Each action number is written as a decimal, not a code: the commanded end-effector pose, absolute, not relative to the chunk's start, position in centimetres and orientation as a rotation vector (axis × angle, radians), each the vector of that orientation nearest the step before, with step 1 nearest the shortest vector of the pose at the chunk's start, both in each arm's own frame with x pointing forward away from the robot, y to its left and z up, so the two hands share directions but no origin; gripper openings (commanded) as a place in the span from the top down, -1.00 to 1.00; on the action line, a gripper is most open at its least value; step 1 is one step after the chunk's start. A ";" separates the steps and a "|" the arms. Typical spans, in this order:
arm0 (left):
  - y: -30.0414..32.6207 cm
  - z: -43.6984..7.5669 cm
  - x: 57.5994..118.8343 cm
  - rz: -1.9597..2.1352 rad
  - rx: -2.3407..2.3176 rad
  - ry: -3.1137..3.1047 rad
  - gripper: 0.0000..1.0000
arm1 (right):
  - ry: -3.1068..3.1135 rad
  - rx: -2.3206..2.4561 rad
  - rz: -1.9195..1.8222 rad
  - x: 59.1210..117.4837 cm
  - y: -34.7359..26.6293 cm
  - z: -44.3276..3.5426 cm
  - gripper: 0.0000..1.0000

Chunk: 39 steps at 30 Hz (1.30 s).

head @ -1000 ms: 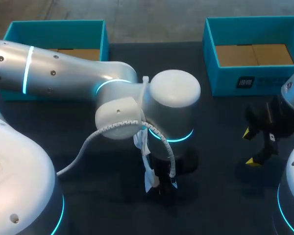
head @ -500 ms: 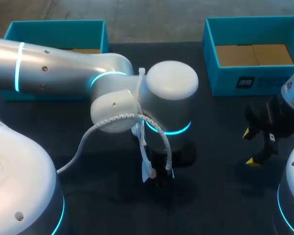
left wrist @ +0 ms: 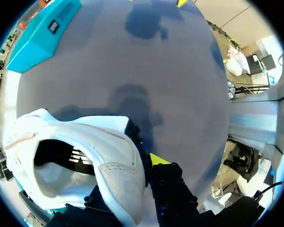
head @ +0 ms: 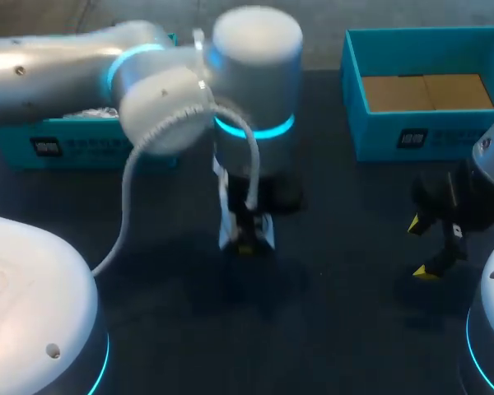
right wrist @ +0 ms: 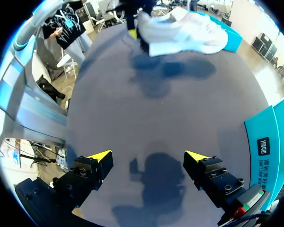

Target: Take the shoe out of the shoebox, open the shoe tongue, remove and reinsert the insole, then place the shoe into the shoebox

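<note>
The white shoe [left wrist: 85,156] hangs above the dark table, and my left gripper [left wrist: 138,166] is shut on its heel collar, one yellow tip outside the rim. From the head view the left gripper [head: 245,237] is at mid-table and only white bits of the shoe [head: 265,232] show under the wrist. The right wrist view has the shoe [right wrist: 184,28] far ahead of my open right gripper [right wrist: 148,158]. At the table's right edge my right gripper [head: 420,247] is low and holds nothing. One teal shoebox [head: 82,146] stands back left, another teal shoebox [head: 370,132] back right.
The left arm's thick links and white cable [head: 128,206] hang over the left half of the table and hide part of the left box. White paper [head: 90,115] shows inside that box. The right box's corner [right wrist: 270,142] is beside my right gripper.
My left arm has swung toward the back of the table, carrying the shoe with it; the left box's front now shows. The right arm has not moved.
</note>
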<state>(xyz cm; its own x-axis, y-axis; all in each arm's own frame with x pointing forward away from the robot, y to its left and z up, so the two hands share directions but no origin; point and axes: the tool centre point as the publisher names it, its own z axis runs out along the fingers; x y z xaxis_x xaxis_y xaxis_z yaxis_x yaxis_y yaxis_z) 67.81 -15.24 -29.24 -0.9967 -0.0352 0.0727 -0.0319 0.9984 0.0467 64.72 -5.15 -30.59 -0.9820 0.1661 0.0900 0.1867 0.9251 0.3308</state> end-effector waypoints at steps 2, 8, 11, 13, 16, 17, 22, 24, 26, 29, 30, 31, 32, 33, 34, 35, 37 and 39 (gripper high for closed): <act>-11.3 -22.3 70.6 -0.048 0.020 -3.064 1.00 | -3.026 -0.278 -0.528 64.5 -5.2 -30.6 -1.00; -9.2 -19.0 73.5 -0.093 0.079 -3.089 1.00 | -3.026 -0.278 -0.528 64.5 -5.2 -30.6 -1.00; -9.2 -19.0 73.5 -0.093 0.079 -3.089 1.00 | -3.026 -0.278 -0.528 64.5 -5.2 -30.6 -1.00; -9.2 -19.0 73.5 -0.093 0.079 -3.089 1.00 | -3.026 -0.278 -0.528 64.5 -5.2 -30.6 -1.00; -9.2 -19.0 73.5 -0.093 0.079 -3.089 1.00 | -3.026 -0.278 -0.528 64.5 -5.2 -30.6 -1.00; -9.2 -19.0 73.5 -0.093 0.079 -3.089 1.00 | -3.026 -0.278 -0.528 64.5 -5.2 -30.6 -1.00; -9.2 -19.0 73.5 -0.093 0.079 -3.089 1.00 | -3.026 -0.278 -0.528 64.5 -5.2 -30.6 -1.00; -7.7 -18.0 75.4 -0.021 0.107 -3.050 1.00 | -3.026 -0.278 -0.528 64.5 -5.2 -30.6 -1.00; -6.1 -16.6 77.5 -0.001 0.126 -3.084 1.00 | -3.026 -0.278 -0.528 64.5 -5.2 -30.6 -1.00; -4.0 -14.9 80.6 0.022 0.124 -3.103 1.00 | -3.026 -0.278 -0.528 64.5 -5.2 -30.6 -1.00; -3.4 -14.4 81.6 0.021 0.118 -3.103 1.00 | -3.026 -0.278 -0.528 64.5 -5.2 -30.6 -1.00; -2.8 -13.7 82.4 0.015 0.120 -3.116 1.00 | -3.026 -0.278 -0.528 64.5 -5.2 -30.6 -1.00; -2.2 -13.1 83.3 0.032 0.092 -3.101 1.00 | -3.026 -0.278 -0.528 64.5 -5.2 -30.6 -1.00; -1.7 -12.6 84.1 0.019 0.077 -3.100 1.00 | -3.026 -0.278 -0.528 64.5 -5.2 -30.6 -1.00; -1.1 -12.0 85.0 0.019 0.089 -3.116 1.00 | -3.026 -0.278 -0.528 64.5 -5.2 -30.6 -1.00; -0.5 -11.4 85.9 0.064 0.058 -3.086 1.00 | -3.026 -0.278 -0.528 64.5 -5.2 -30.6 -1.00; 0.5 -10.7 87.2 0.065 0.066 -3.101 1.00 | -3.026 -0.278 -0.528 64.5 -5.2 -30.6 -1.00; 1.6 -10.2 89.2 0.091 0.046 -3.081 1.00 | -3.026 -0.278 -0.528 64.5 -5.2 -30.6 -1.00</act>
<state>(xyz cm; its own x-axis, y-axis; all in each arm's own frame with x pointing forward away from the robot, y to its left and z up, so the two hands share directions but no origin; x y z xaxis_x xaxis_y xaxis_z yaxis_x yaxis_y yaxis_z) 86.79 -0.62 -11.45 -0.9992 -0.0356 0.0185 -0.0361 0.9990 -0.0274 64.71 -5.14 -30.59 -0.9820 0.1659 0.0900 0.1866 0.9251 0.3308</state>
